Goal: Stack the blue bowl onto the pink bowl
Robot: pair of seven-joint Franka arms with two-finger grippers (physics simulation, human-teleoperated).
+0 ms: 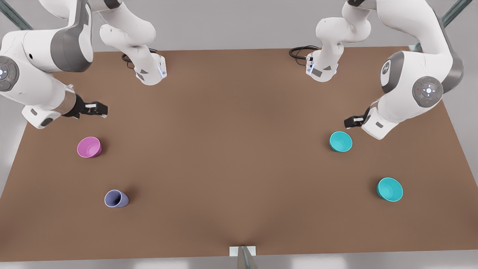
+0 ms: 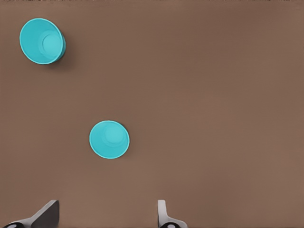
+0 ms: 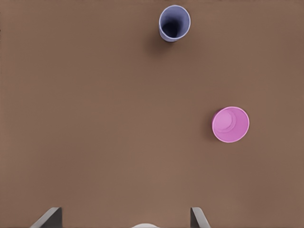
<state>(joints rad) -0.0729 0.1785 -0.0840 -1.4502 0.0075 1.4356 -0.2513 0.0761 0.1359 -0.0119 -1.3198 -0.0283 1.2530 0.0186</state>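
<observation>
Left gripper hangs above the table near the blue bowl on the front view's right, its fingers spread wide and holding nothing. Right gripper hovers on the front view's left, up-table from the pink bowl, likewise wide open and empty.

Both bowls are smooth, plain plastic — round, with a flat bottom visible inside. A second teal bowl of the same shape stands well apart from the first, nearer the table's front edge. A narrower lavender cup stands below the pink bowl in the front view, its dark hollow showing in the right wrist view.

The left wrist view looks down on both teal bowls; the right wrist view takes in the pink bowl and the cup instead.

The table is a matte brown slab, evenly coloured, with pale grey floor around it and black cables coiled at one arm's base.
</observation>
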